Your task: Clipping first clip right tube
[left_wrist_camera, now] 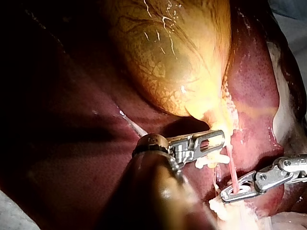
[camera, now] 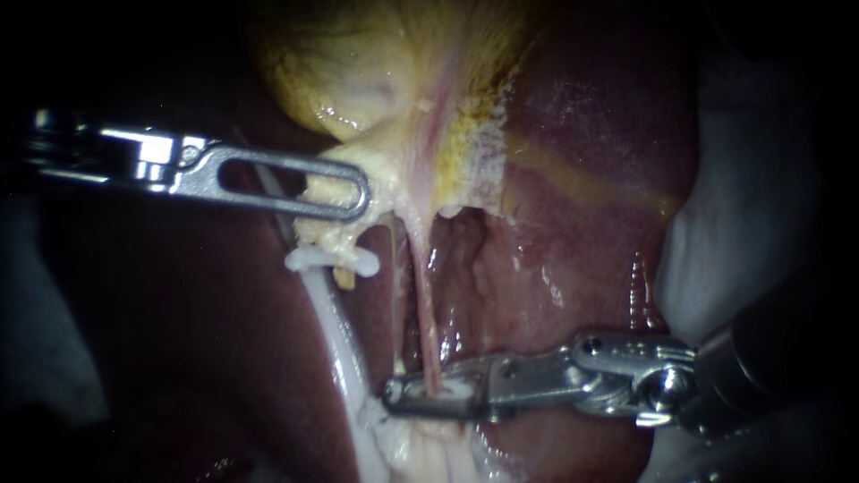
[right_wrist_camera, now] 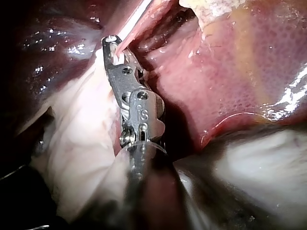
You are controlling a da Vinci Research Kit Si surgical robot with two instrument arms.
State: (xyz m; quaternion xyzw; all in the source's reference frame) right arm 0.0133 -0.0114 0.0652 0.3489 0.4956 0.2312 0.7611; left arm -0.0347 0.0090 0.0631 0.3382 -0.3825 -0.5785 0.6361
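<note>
Jaws of my right instrument lie closed on a small white clip. The thin pink right tube passes straight through the narrow frame they make. That tube runs taut from the neck of the yellow, glistening gallbladder down to the jaws, which meet it well below the gallbladder, at the tube's far end. The right instrument's shaft enters from the lower right. Its steel wrist is bent so that the jaws lie nearly level and point across the tube.

My left instrument comes in level from the left. Its long slotted jaws tilt slightly downward and are closed on the pale yellow fatty tissue just under the gallbladder's neck. In the endoscope view only the upper jaw shows, with the lower one hidden beneath it. The left wrist view shows the two jaws lying close together with tissue bulging out below them.

Beside the pink tube, runs a thicker white band, which passes behind my left jaws and on up to the left over the liver. A white crosswise piece sits on a short stub hanging from the gallbladder's neck, and I cannot tell whether this is a clip or tissue. The dark red liver lies around and behind the gallbladder.

Both shafts are cut off at the edges, and the left one fades into shadow. How fully the clip encloses the pink tube is hidden by the jaws.
</note>
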